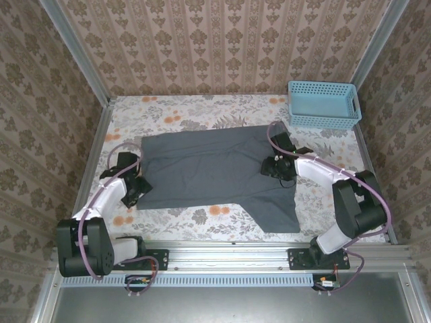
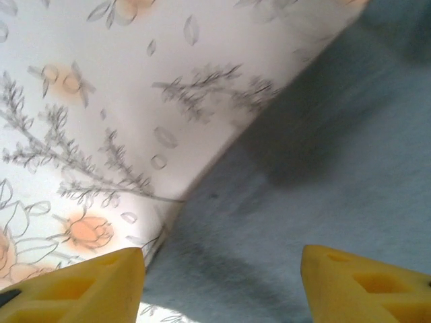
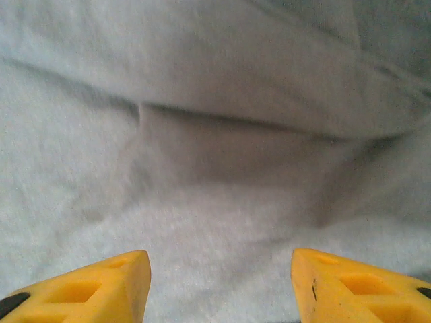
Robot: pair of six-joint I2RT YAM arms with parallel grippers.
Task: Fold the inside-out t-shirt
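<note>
The inside-out t-shirt [image 1: 209, 168] lies spread flat on the flowered tablecloth [image 1: 202, 111], with a sleeve or flap reaching toward the near right. My left gripper [image 1: 140, 190] hovers low over the shirt's left edge. In the left wrist view its yellow fingers [image 2: 101, 282] stand apart, the shirt edge [image 2: 323, 168] runs between them and nothing is gripped at the left gripper [image 2: 221, 259]. My right gripper [image 1: 268, 167] sits over the shirt's right part. In the right wrist view the right gripper [image 3: 221, 259] is open above wrinkled grey fabric [image 3: 202, 134].
A light blue perforated basket [image 1: 323, 104] stands at the back right corner. Patterned walls close the table on three sides. Bare tablecloth [image 2: 101, 101] lies to the left of the shirt, and more of it lies behind the shirt.
</note>
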